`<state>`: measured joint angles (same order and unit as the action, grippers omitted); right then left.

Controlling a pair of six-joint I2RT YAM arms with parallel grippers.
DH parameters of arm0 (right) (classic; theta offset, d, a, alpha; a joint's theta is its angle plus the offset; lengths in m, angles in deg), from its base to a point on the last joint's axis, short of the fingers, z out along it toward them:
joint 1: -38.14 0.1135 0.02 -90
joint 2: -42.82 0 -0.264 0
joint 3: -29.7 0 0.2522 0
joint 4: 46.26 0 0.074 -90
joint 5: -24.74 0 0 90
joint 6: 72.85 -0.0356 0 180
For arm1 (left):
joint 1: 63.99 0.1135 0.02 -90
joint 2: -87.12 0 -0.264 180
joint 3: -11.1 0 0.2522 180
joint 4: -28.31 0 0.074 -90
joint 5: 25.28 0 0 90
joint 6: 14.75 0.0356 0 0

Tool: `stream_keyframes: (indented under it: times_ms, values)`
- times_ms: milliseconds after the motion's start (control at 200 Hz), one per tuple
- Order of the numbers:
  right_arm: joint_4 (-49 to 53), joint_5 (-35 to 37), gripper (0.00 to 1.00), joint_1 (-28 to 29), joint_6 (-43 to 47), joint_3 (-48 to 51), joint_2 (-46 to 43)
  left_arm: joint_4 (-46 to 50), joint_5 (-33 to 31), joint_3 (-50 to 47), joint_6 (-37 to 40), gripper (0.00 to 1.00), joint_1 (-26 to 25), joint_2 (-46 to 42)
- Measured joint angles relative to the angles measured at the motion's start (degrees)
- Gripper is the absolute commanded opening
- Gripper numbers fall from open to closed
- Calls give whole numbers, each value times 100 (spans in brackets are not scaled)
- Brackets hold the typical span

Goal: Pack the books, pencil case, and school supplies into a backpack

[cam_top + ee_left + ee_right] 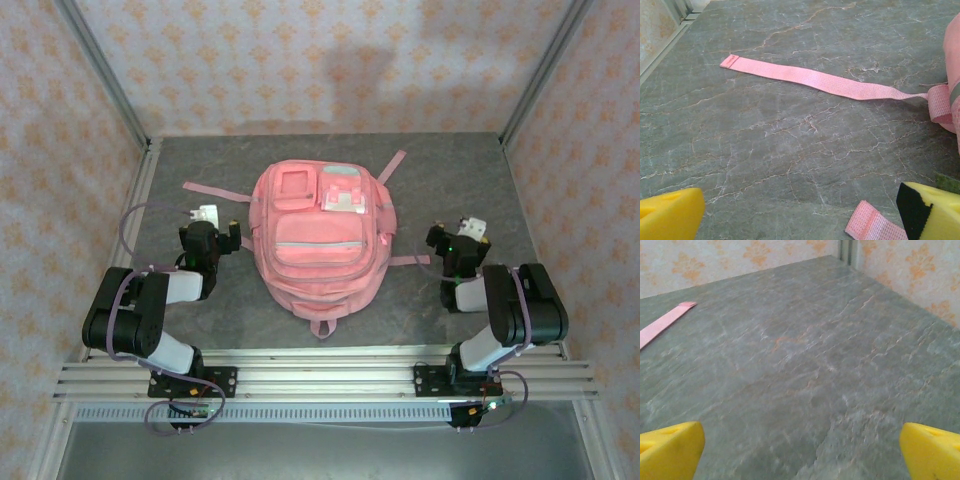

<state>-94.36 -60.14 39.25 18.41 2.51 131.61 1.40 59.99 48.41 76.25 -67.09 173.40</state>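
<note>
Opening the backpack (318, 240) likely comes first: it lies front-up, seemingly zipped, left gripper (800, 217) and right gripper (800, 450) wide open, empty, either side of it, so pin one side, pull the main zip, dodge its left strap (825, 80).

Left wrist view's right edge cuts off the backpack (954, 55)

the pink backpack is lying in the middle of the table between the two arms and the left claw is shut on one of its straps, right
Not quite. The left claw is open and grips nothing: in the left wrist view the long pink strap lies flat on the table ahead of it, untouched. The backpack does lie in the middle of the table.
</note>
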Motion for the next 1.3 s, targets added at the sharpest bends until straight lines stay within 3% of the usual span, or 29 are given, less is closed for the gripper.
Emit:
stream_keyframes:
  times_ms: [270,490,686,1301]
  values:
    - [-354,-946,99,39,385,85,39,0,0,0,0,100,0,0]
    - [629,-496,99,83,289,-813,39,0,0,0,0,100,0,0]
    - [997,-273,99,83,238,-896,39,0,0,0,0,100,0,0]
    - [1161,-321,99,83,243,-896,39,0,0,0,0,100,0,0]
